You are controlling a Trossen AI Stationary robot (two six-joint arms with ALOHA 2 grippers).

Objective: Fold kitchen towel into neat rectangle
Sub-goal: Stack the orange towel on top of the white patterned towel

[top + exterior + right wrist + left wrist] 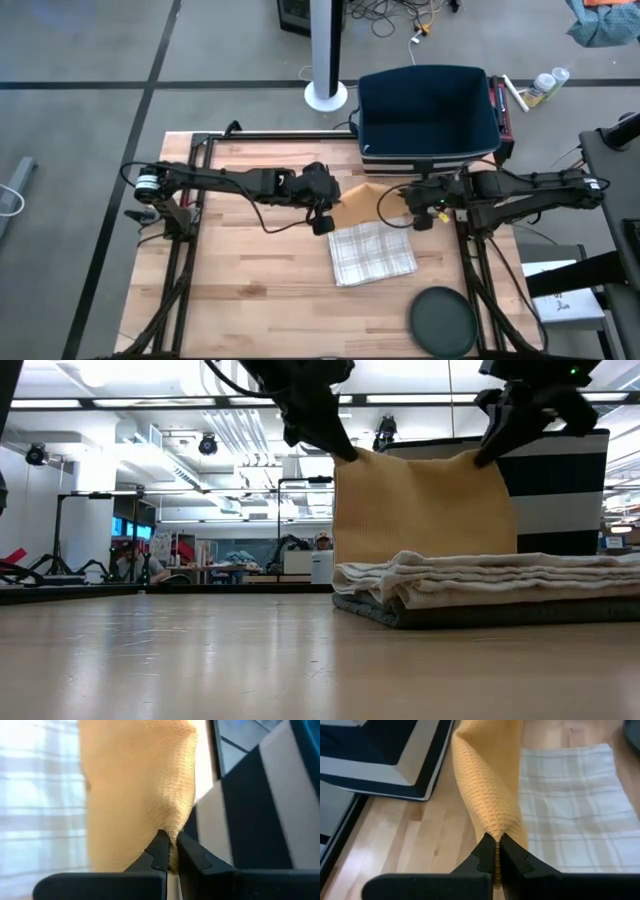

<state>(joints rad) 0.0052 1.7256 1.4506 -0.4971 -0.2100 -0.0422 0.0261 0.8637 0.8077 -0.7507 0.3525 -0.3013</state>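
Yellow waffle-weave kitchen towel [362,202] hangs stretched between both grippers above the light wood-plank table [250,290] — left gripper [322,224] pinches one top corner, right gripper [421,220] the other. Directly below, toward 6 o'clock, lies a folded white checked towel [372,252]. Dark round lid [443,322] at 5 o'clock; navy striped bin [428,112] at 12 — open workshop with ceiling lights behind.
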